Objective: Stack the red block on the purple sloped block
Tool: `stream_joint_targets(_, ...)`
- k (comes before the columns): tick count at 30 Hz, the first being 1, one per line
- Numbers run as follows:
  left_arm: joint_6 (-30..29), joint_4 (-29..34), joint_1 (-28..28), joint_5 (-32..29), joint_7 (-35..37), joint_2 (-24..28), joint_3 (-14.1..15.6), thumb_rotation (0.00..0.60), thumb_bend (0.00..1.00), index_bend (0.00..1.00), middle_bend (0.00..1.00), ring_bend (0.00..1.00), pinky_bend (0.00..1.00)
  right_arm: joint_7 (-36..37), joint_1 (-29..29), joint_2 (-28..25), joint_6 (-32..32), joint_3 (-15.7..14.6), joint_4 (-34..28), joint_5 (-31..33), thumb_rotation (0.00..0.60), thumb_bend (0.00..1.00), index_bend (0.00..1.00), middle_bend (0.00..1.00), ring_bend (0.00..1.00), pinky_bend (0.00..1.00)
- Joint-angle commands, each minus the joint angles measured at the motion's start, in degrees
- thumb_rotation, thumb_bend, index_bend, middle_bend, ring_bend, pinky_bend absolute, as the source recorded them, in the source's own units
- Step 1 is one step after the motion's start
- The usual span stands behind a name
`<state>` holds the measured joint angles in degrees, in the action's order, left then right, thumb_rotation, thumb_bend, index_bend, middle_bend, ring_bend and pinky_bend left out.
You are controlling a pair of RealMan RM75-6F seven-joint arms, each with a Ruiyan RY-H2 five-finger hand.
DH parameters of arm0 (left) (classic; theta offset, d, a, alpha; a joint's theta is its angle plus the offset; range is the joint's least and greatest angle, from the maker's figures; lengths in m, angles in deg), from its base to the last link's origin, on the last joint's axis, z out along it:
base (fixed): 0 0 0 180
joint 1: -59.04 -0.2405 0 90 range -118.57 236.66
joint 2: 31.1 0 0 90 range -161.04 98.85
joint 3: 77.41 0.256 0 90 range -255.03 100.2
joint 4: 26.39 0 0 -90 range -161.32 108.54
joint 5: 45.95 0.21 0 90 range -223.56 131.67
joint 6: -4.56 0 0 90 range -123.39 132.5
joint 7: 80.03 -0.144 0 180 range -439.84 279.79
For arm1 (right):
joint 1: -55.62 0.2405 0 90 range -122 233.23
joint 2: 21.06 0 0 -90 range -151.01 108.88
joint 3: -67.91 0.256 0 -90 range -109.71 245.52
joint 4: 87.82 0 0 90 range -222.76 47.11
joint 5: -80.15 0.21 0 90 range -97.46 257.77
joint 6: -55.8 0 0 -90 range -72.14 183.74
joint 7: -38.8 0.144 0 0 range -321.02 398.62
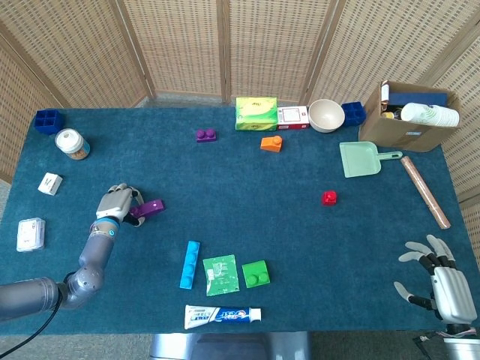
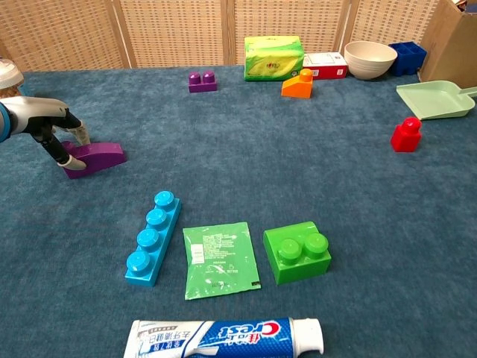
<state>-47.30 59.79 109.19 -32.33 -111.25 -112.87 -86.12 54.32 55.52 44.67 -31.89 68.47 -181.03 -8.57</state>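
Woven cane screens stand behind a counter (image 1: 225, 172) covered in dark blue cloth, with toys and household bits scattered over it. The task looks barely begun. The purple sloped block (image 1: 149, 208) lies on the cloth at the left side, and the left hand (image 1: 116, 203) is at its left end with the fingers (image 2: 72, 159) curled around that end; they appear to grip it, though the block is not lifted. The red block (image 1: 329, 198) stands alone well to the right, near the pale green dustpan (image 1: 360, 159), and nothing touches it. The right hand (image 1: 444, 283) hangs at the near right corner, well apart from the red block, fingers spread and holding nothing.

So the two blocks are far apart and no stacking is done. What is left, by my judgement, is nearly everything: settling the purple piece flat-side up where it can bear a load, fetching the red block, and setting it on top.
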Motion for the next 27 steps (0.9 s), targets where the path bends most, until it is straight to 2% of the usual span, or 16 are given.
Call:
stream_joint_targets(1, -0.8, 0.9, -0.2, 1.5, 0.3, 0.7, -0.1, 0.6, 0.38, 0.5, 0.29, 0.1, 0.04, 0.1, -0.1, 0.0, -0.3, 0.1, 0.0, -0.2, 0.6, 0.19, 0.41, 0.26, 0.02, 0.06)
stream_joint_targets(6, -1.7, 4.1, -0.7, 5.4, 0.9, 2.9, 0.0, 0.6, 0.39, 0.54, 0.32, 0.13, 0.07, 0.1, -0.2, 0.1, -0.6, 0.2, 0.1, -0.4, 0.6, 0.2, 0.41, 0.26, 0.02, 0.06)
stream_joint_targets(11, -1.5, 8.6, -2.3, 13.8, 3.8, 6.7, 0.0, 0.6, 0.39, 0.54, 0.32, 0.13, 0.07, -0.1, -0.3, 0.0, -0.8, 0.3, -0.1, -0.5, 0.6, 0.19, 0.41, 0.26, 0.02, 0.06)
stream_joint_targets(15, -0.5, 10.9, -3.9, 22.4, 7.1, 9.3, 0.3, 0.6, 0.39, 0.55, 0.32, 0.13, 0.06, -0.3, -0.3, 0.2, -0.7, 0.2, -0.2, -0.5, 0.6, 0.19, 0.41, 0.26, 0.02, 0.06)
stream_joint_targets(20, 2.0, 12.8, -6.1, 37.6, 13.8, 12.2, 1.0, 0.6, 0.39, 0.54, 0.31, 0.12, 0.05, -0.7, -0.4, 0.4, -0.7, 0.3, -0.5, -0.5, 0.6, 0.2, 0.41, 0.26, 0.02, 0.06)
stream_joint_targets(27, 3.9, 9.7, -7.0, 55.0, 25.8, 11.8, 1.1, 0.6, 0.39, 0.54, 0.31, 0.12, 0.04, -1.6, -0.6, 0.2, -1.4, 0.4, -1.3, -0.7, 0.6, 0.2, 0.42, 0.26, 0.01, 0.06)
